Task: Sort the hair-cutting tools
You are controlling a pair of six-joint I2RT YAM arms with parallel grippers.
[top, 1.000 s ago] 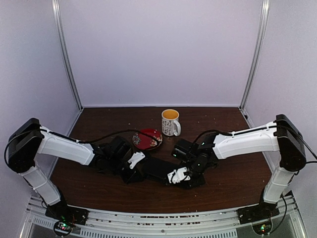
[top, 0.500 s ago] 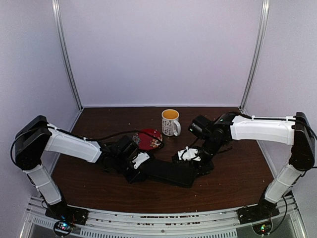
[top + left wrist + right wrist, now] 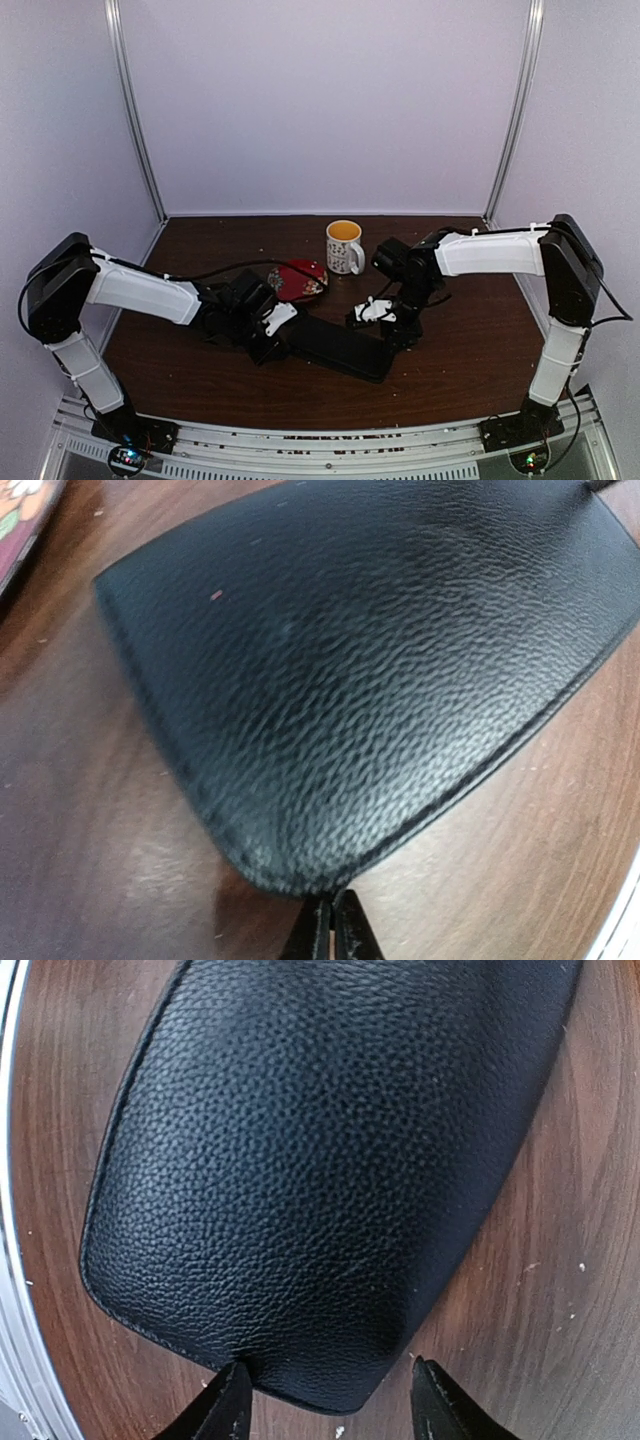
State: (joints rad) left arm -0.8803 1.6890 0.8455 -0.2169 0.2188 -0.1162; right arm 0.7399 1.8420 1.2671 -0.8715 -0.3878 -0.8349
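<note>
Black case [image 3: 340, 345] flat on desk [image 3: 470, 350] btw both arms. Scissors/clips not visible in any view, prob inside case. Left tool [image 3: 333, 910] fully closed at case edge; can't tell if it pinches anything. Right tool [image 3: 325, 1390] half open, straddling other end, holding nothing. Risks: weak pinch slips and case skids toward saucer [image 3: 298, 280]; right fingers bite leather only & slide off.

The left arm [image 3: 140, 290] reaches from the lower left of the frame toward the centre, forearm low and nearly level. The left tool [image 3: 332, 930] has its fingers pressed together. The right arm [image 3: 490, 250] stretches in from the right, wrist bent downward. The right tool [image 3: 328, 1405] holds its fingers apart.
</note>
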